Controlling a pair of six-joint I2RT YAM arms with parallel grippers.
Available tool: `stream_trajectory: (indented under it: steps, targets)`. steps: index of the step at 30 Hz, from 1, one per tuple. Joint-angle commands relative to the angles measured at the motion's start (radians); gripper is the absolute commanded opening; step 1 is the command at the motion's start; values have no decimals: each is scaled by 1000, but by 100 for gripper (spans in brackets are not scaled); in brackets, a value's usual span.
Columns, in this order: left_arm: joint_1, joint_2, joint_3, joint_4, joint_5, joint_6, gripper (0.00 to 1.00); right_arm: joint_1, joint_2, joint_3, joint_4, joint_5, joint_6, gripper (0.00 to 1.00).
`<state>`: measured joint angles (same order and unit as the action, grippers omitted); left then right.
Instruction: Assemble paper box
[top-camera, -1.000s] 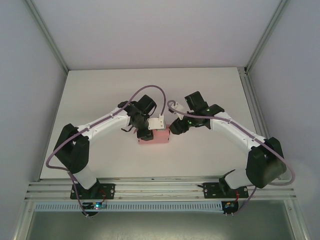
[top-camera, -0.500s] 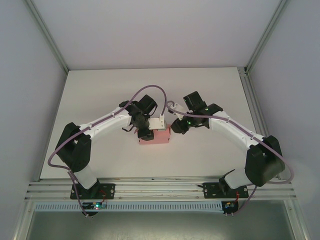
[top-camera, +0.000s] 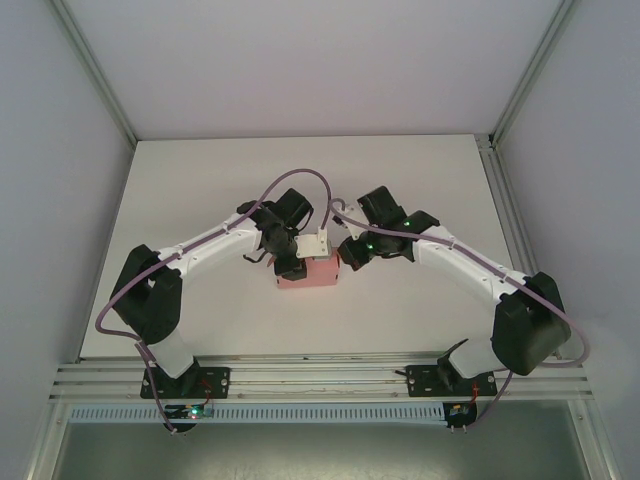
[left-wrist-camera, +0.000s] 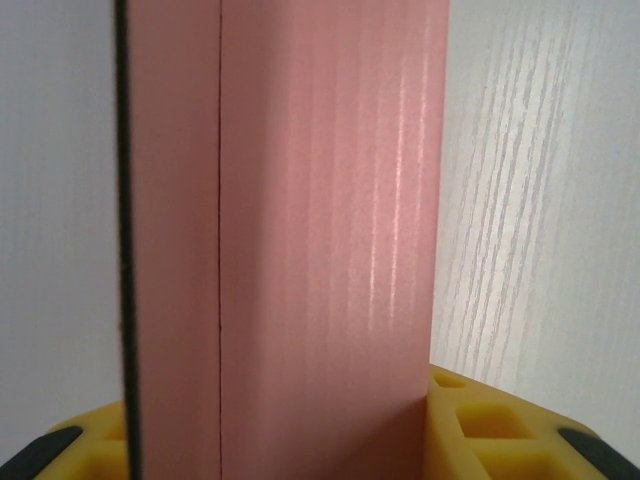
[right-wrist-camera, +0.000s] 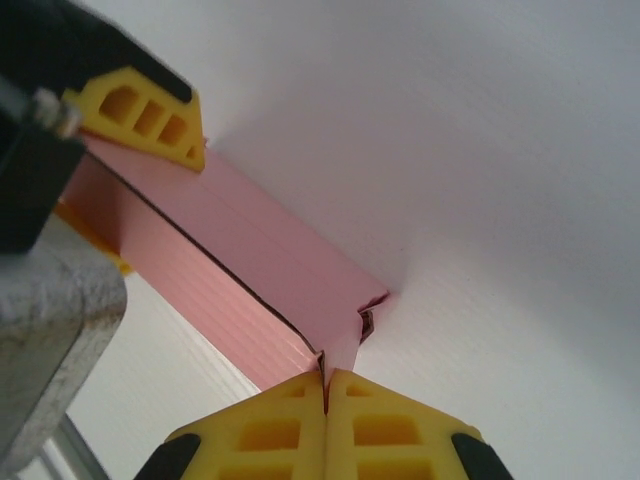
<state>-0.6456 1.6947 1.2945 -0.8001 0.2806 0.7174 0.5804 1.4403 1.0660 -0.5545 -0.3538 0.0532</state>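
Pink card, folded into a slim rectangular paper box (top-camera: 312, 275), sits near the middle of the white table (top-camera: 200, 180), just in front of both wrists. From the left wrist we see its broad ribbed face (left-wrist-camera: 320, 230) standing straight up between two yellow fingers (left-wrist-camera: 485, 425), with a fold line running along its length. From the right wrist we see the same box (right-wrist-camera: 230, 250) as a long bar, its far edge meeting the white surface.

We find the left gripper (top-camera: 291, 264) clamped across the box's left end, a pad on each side of it; one of its yellow pads (right-wrist-camera: 145, 115) presses the upper face in the right wrist's picture. The right gripper (top-camera: 344, 257) is at the box's right end, and its yellow fingertips (right-wrist-camera: 270, 430) are pressed tightly together on the thin card edge at the near corner, where a small flap folds inward. Purple cables (top-camera: 300, 176) loop above both wrists.
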Motion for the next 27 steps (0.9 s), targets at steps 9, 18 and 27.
stream_trajectory:
  steps: [9,18,27]
  targets:
    - [1,46,30,32,37,-20,38,-2,2,-2,246,-302,430,0]
    - [0,49,29,39,30,-14,39,-4,16,-69,162,-104,190,0]
    - [2,32,22,65,25,-41,42,34,3,-193,267,17,150,0]
